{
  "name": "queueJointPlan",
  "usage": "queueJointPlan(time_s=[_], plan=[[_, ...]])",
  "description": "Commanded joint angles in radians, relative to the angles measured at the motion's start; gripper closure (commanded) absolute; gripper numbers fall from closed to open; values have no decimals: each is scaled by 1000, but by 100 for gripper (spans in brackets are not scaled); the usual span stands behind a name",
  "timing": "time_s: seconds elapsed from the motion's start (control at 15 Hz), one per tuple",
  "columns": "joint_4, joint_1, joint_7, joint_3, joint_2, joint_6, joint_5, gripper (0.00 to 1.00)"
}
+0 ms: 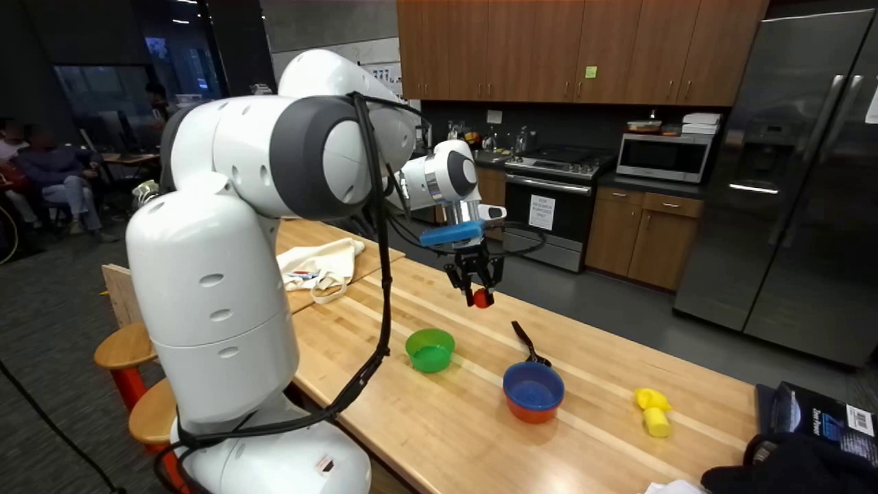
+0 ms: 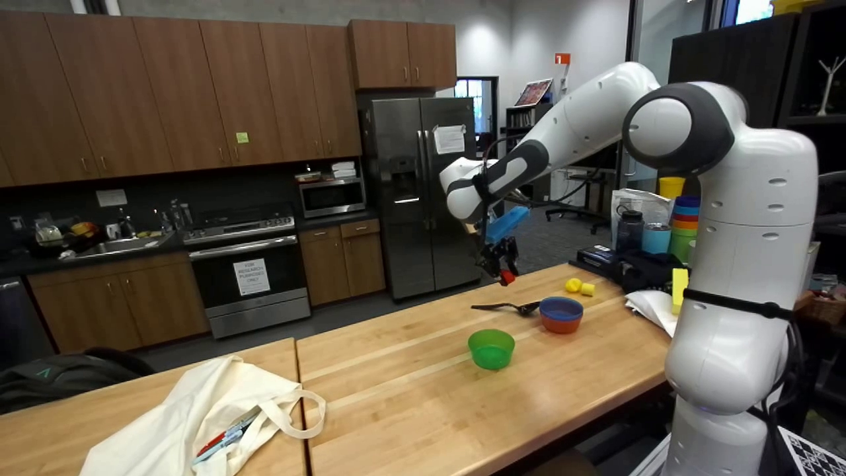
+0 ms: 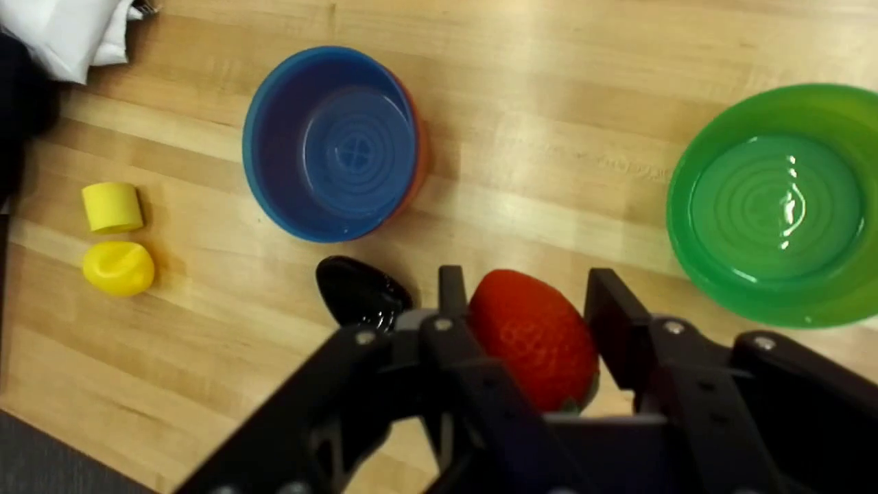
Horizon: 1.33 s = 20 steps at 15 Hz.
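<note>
My gripper (image 3: 527, 293) is shut on a red strawberry (image 3: 531, 336), which sits aslant between the two black fingers with its green leafy end toward the palm. Both exterior views show the gripper (image 1: 480, 298) raised over the wooden table with the strawberry (image 2: 507, 276) at its tips. Below lie a green bowl (image 3: 775, 206) and a blue bowl (image 3: 336, 147) nested in an orange-red one (image 1: 531, 413). A black spoon-like utensil (image 3: 360, 291) rests beside the stacked bowls, partly hidden by the gripper in the wrist view.
Two yellow pieces, a cylinder (image 3: 113, 207) and a rounded one (image 3: 118, 267), lie beyond the stacked bowls. A cream cloth bag (image 2: 205, 410) lies on the adjoining table (image 2: 39, 423). A dark box (image 1: 823, 418) and black cloth (image 1: 789, 466) occupy the far end.
</note>
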Motion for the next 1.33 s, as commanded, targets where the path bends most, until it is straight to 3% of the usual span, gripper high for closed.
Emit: queueJointPlan(time_s=[0.0, 0.47, 1.27], plan=[[143, -1, 45, -7, 91, -43, 29, 78], [283, 12, 109, -21, 240, -56, 31, 77], [214, -7, 119, -68, 256, -54, 20, 71]])
